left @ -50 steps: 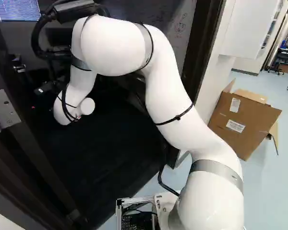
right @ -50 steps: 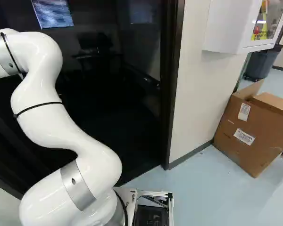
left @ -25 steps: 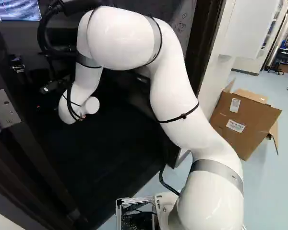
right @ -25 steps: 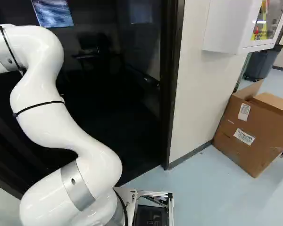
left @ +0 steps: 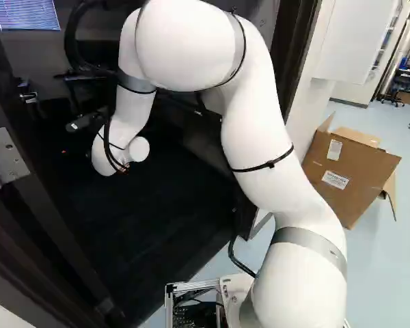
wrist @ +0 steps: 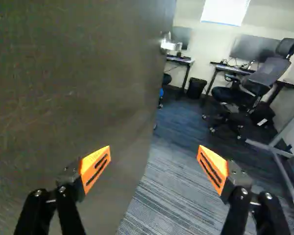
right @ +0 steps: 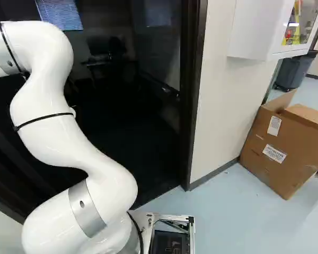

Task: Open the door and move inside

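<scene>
In the left base view my white arm [left: 123, 123] reaches through the doorway; its gripper cannot be made out against the dark room. The wrist view shows the gripper [wrist: 154, 164] open, its orange-padded fingers wide apart with nothing held. The dark door [wrist: 73, 98] stands ajar, its broad face behind one finger; I cannot tell whether they touch. Its silver handle [wrist: 171, 45] sits near the free edge, ahead of the gripper and away from the fingers. The other finger is over striped carpet [wrist: 161, 200]. A hinge [left: 5, 156] shows on the dark frame at the left of the left base view.
The right door jamb [right: 193, 95] meets a pale wall [right: 222, 95]; a cardboard box [right: 286, 148] lies beyond it, below a white cabinet [right: 259, 29]. Inside the room are desks, monitors, an office chair [wrist: 257, 78], a bin [wrist: 196, 88] and a metal-framed board [wrist: 279, 147].
The arm's upper part and wrist have swung right in the left base view. The base and the doorway have stayed put.
</scene>
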